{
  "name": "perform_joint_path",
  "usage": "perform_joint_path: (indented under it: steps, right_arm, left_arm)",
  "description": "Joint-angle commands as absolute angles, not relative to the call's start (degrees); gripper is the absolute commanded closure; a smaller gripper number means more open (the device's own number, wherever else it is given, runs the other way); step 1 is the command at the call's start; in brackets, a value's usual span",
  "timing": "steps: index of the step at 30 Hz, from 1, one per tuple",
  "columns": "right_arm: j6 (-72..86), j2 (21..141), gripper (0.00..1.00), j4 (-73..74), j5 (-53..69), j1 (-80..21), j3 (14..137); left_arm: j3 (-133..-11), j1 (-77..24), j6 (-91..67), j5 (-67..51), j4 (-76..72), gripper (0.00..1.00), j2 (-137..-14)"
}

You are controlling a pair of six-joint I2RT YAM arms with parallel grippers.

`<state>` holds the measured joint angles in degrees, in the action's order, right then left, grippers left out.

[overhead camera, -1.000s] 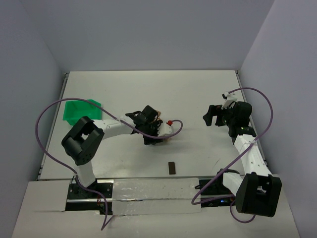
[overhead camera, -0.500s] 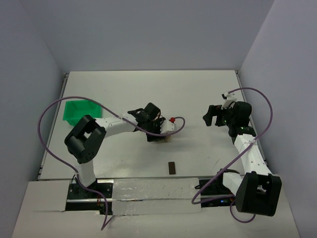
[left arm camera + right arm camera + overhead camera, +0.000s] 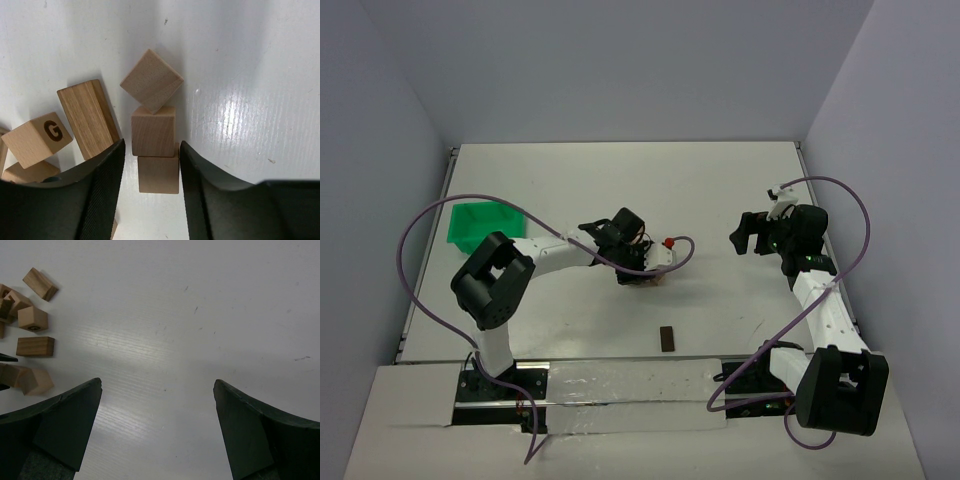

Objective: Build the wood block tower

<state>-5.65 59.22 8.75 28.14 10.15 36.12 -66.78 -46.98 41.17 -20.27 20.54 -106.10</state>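
Two arms work over a white table [image 3: 720,190]. A green bin [image 3: 480,222] sits at its left edge. The right tool [image 3: 157,384] hangs with jaws wide apart, holding nothing. The left tool [image 3: 151,149] is down at mid-table among the loose wood blocks [image 3: 89,119]. Its jaws stand apart around one plain cube [image 3: 158,174], with a gap visible at one side. Two more cubes lie in line beyond it. A small dark piece [image 3: 667,339] lies near the front edge.

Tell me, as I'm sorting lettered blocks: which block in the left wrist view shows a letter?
The cube at far left, with a black G on its face; the other blocks there show plain wood.
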Motion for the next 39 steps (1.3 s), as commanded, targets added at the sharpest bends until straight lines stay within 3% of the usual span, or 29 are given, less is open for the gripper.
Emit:
perform_joint_path:
  steps: [1, 12, 29, 34, 39]
  right_arm:
    - [-6.2, 59.4, 0.0, 8.9, 28.5, 10.5, 39.2]
    - [-6.2, 59.4, 0.0, 8.8, 28.4, 10.5, 39.2]
    - [-5.8, 59.3, 0.0, 8.8, 28.7, 10.5, 39.3]
    - [-5.8, 59.3, 0.0, 8.8, 28.6, 10.5, 39.2]
    - [-5.8, 59.5, 0.0, 8.8, 28.6, 10.5, 39.3]
  left_arm:
    - [-68.1, -47.5, 41.6, -22.9, 20.7, 0.49, -106.2]
    - [-66.0, -47.7, 41.1, -23.1, 20.5, 0.63, -104.4]
    - [-58.4, -48.4, 34.3, -20.3, 17.6, 0.67, -98.7]
    - [-57.9, -48.4, 33.8, -20.1, 16.9, 0.65, -99.0]
    - [-58.5, -48.4, 33.0, -19.5, 16.7, 0.48, -99.3]
